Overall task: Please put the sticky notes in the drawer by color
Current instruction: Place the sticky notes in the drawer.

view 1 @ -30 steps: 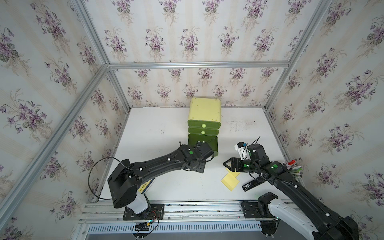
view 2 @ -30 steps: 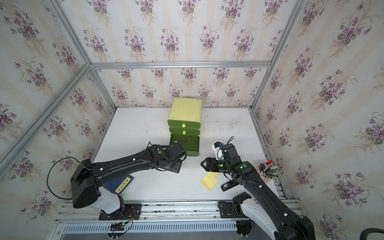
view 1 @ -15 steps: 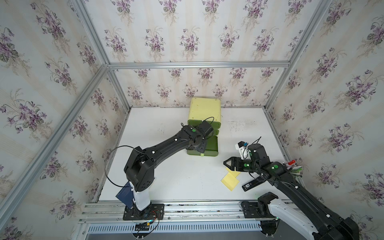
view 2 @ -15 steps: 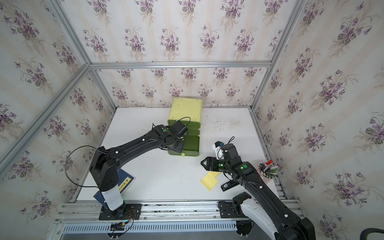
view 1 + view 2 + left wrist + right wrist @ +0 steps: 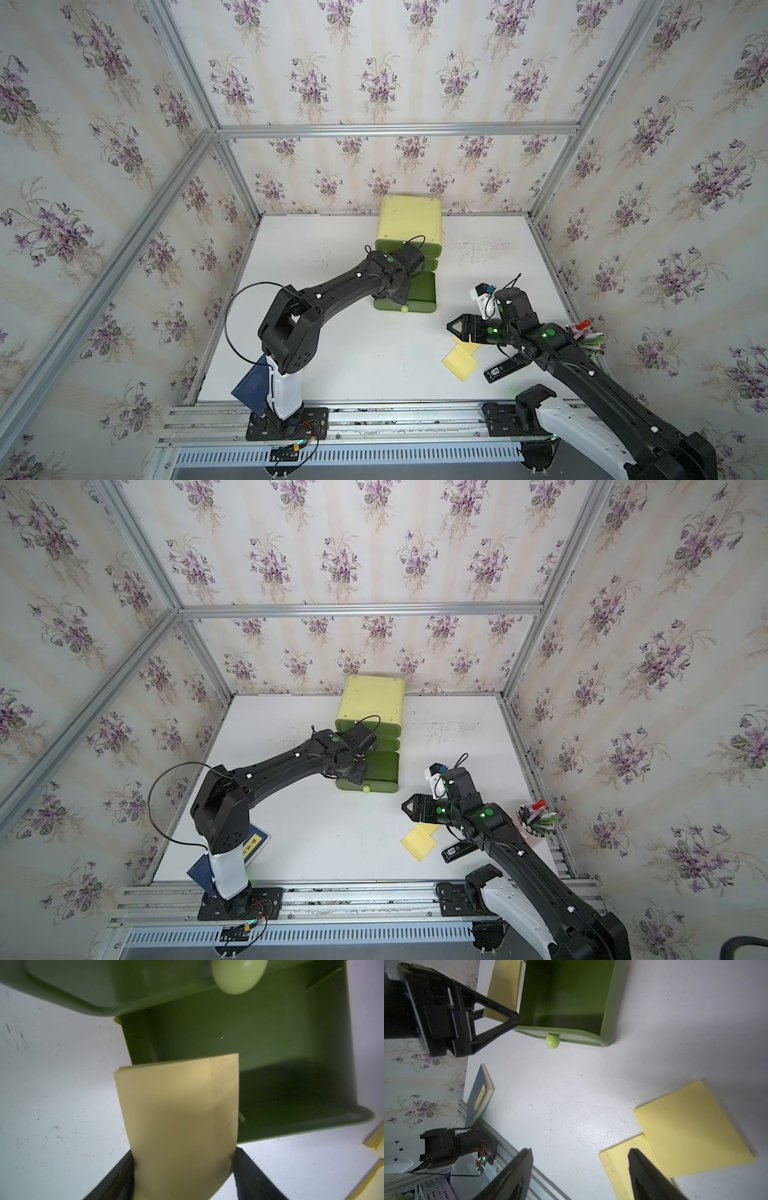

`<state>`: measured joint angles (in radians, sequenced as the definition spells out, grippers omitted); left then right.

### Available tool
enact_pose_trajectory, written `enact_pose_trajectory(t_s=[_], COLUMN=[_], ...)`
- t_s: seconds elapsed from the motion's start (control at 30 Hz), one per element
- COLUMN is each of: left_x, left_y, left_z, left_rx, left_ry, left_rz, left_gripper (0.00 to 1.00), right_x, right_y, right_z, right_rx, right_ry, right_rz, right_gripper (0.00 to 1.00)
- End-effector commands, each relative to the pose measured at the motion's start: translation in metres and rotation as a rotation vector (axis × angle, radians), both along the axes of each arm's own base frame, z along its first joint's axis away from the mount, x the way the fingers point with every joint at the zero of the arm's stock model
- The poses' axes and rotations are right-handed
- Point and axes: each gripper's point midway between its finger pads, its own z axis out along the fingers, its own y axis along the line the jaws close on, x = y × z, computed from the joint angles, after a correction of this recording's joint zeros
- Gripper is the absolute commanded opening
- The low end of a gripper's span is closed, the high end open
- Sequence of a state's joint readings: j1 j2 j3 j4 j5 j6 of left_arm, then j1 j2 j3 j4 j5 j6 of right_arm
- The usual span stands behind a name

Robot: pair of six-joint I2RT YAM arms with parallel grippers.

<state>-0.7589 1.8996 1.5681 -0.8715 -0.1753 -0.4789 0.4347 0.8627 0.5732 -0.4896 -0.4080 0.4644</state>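
Left pincer grips 1 yellow sticky note, bowed between its fingers. The note is above the left side of the bottom drawer, not inside it. That drawer is pulled out of the drawer cabinet, knob facing the robot. Right pincer is open and empty, hovering over 2 overlapping yellow sticky notes on the tabletop, in front of the cabinet and to its right. Dark blue book lies well apart from the cabinet, front-left.
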Motion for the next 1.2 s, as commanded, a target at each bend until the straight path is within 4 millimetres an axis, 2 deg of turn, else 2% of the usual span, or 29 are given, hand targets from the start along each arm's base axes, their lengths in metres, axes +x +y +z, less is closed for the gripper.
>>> enact_pose_trajectory(t_s=[0.0, 0.23, 0.73, 0.97, 1.17], left_x=[0.011, 0.017, 0.024, 0.018, 0.017], left_y=[-0.008, -0.007, -0.003, -0.003, -0.003], left_z=[0.0, -0.018, -0.024, -0.034, -0.031], left_rx=[-0.026, 0.006, 0.017, 0.011, 0.0], left_ry=[-0.041, -0.02, -0.055, -0.026, -0.031], left_rz=[-0.001, 0.007, 0.031, 0.037, 0.046], left_gripper=[0.69, 0.69, 0.75, 0.8, 0.87], right_x=[0.005, 0.005, 0.005, 0.006, 0.006], right_y=[0.001, 0.001, 0.002, 0.001, 0.001], right_z=[0.006, 0.006, 0.005, 0.004, 0.004], right_rx=[0.007, 0.009, 0.008, 0.005, 0.004], right_ry=[-0.035, -0.038, -0.037, -0.034, -0.035], right_rz=[-0.001, -0.002, -0.002, -0.006, -0.007], right_gripper=[0.77, 0.77, 0.77, 0.77, 0.77])
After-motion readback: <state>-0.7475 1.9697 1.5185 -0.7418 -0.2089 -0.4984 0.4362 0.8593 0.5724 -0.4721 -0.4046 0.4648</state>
